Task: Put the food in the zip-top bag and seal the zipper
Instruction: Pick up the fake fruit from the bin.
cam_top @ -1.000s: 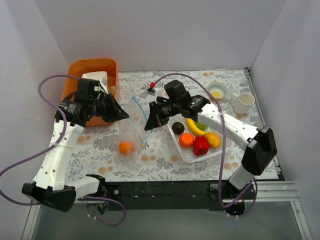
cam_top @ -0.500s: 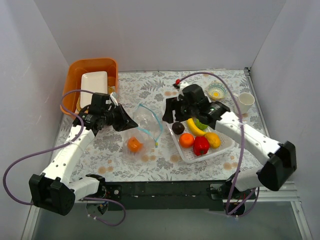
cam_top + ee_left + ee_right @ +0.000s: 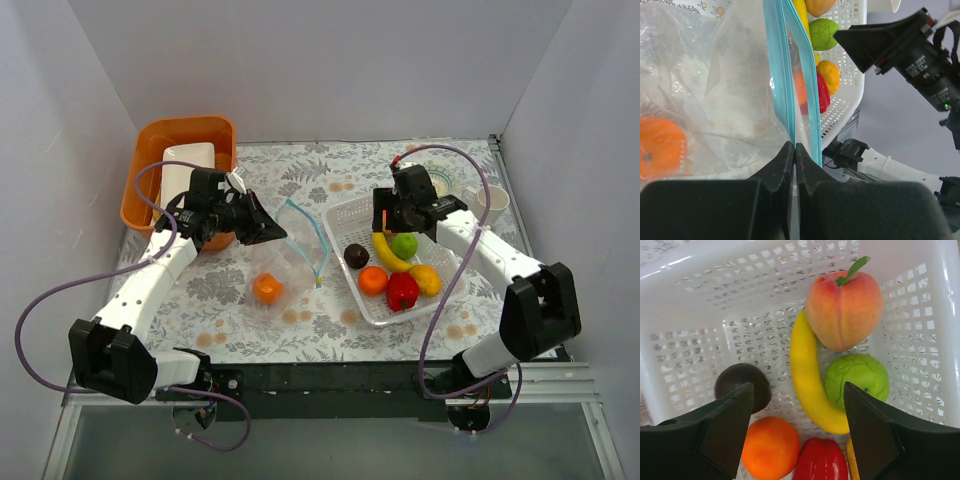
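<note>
The clear zip-top bag lies left of the basket with one orange inside it. Its light blue zipper stands up along the mouth. My left gripper is shut on the near zipper strip, pinched at the fingertips. My right gripper hangs open over the white basket, holding nothing. Below its jaws lie a banana, a green ball, a peach, a dark purple ball, an orange and a red pepper. A yellow lemon lies at the basket's right.
An orange bin holding a white container stands at the back left. A small bowl and a white cup sit at the back right, behind the right arm. White walls close in three sides.
My right gripper opened, let go of the bag's mouth and swung right over the basket. My left gripper lowered, still pinching the zipper, and the bag settled on the table.
</note>
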